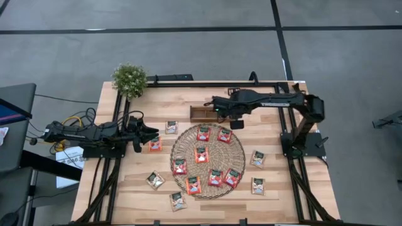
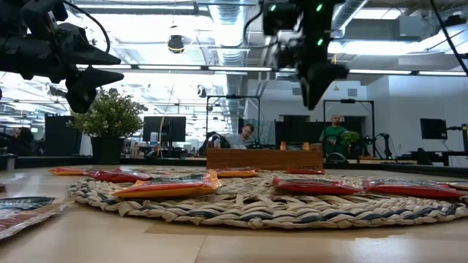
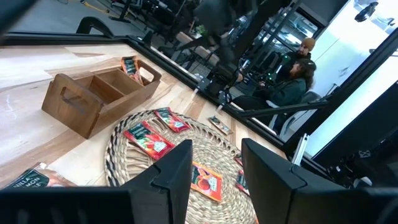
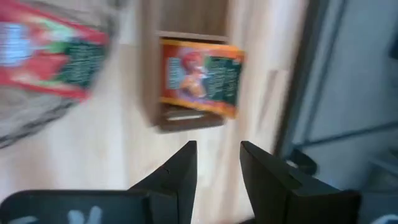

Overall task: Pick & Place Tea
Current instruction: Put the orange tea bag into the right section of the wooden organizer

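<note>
The tea [image 1: 201, 154] packets lie on the mat [image 1: 237, 154] and table [image 1: 289, 194]; one sits in the tray [image 4: 186, 118]. They look thin, light and bendy, so pinch an edge. The left gripper [image 3: 214, 165] and right gripper [image 4: 217, 163] are both partly open and hold nothing.

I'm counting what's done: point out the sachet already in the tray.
The orange sachet lying in the wooden tray's end compartment, under the right end effector. All the others lie on the mat or the bare table.

about fifteen tea sachets [image 1: 201, 154] – one woven mat [image 1: 182, 145], one wooden tray [image 1: 200, 113], one plant [image 1: 129, 79].
</note>
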Robot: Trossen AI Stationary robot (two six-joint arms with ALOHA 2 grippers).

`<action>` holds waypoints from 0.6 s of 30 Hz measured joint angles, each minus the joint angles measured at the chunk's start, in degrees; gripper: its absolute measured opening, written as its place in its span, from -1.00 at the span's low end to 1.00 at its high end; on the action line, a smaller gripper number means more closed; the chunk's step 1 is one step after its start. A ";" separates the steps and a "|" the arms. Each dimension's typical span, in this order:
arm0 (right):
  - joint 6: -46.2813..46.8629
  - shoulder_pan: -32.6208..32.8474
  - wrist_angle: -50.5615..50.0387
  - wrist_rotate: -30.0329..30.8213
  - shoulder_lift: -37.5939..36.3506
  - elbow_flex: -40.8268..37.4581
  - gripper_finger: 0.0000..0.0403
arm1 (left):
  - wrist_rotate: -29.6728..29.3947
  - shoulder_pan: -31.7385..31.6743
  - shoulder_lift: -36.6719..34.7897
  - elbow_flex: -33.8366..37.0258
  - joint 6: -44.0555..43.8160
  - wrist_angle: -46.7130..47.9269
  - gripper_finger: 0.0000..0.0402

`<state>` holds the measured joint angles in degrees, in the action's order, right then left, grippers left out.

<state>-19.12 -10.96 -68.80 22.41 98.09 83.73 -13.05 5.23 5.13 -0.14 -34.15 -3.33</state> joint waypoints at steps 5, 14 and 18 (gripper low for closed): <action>4.89 -2.46 0.36 -7.26 -9.78 -2.62 -0.44 | 0.01 -0.02 0.00 0.00 0.00 -0.02 -0.35; 19.01 -7.95 16.19 -18.22 -33.07 -22.03 -0.44 | -2.35 0.01 0.00 0.00 -1.73 -5.33 -0.35; 27.35 -7.44 27.49 -18.56 -43.28 -33.40 -0.44 | -3.51 0.01 -0.02 -0.70 -0.83 -9.73 -0.35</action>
<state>8.23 -18.40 -41.32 3.85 54.81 50.34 -16.55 5.23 5.11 -0.84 -34.98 -13.07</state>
